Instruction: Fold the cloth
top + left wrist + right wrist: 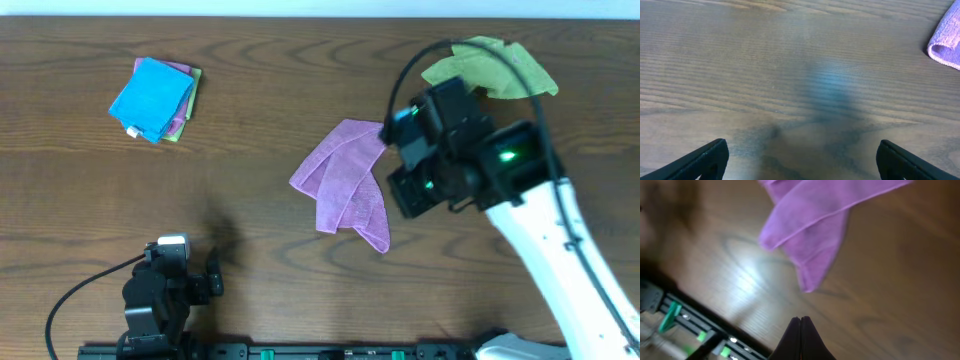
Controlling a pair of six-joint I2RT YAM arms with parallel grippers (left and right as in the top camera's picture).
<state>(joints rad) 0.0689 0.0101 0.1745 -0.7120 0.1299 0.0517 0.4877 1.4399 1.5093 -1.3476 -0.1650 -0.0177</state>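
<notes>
The purple cloth (pixel 345 185) lay loosely bunched near the middle of the desk (pixel 250 220), a little toward the right edge; its layers overlapped unevenly, with one narrow corner pointing at the near edge. In the right wrist view the same cloth (pixel 810 225) spread across the top of the picture, its lowest tip just short of the fingers.

The right gripper (pixel 800 330) stood over the right side of that cloth; its jaws were pressed together tip to tip, with nothing visible between them and a strip of bare wood separating them from the fabric.

The left gripper (pixel 800 157) sat low at the near edge, toward the left corner; its jaws were spread wide, one dark fingertip (pixel 705 160) at each lower corner of the left wrist view, with only wood grain between them; a rolled edge of the purple cloth showed at the upper right of that view, well apart.

A green cloth (pixel 490 70) lay rumpled at the far edge toward the right corner, partly behind the right arm; a stack of folded cloths (pixel 155 97), blue on top, rested near the far left corner.
</notes>
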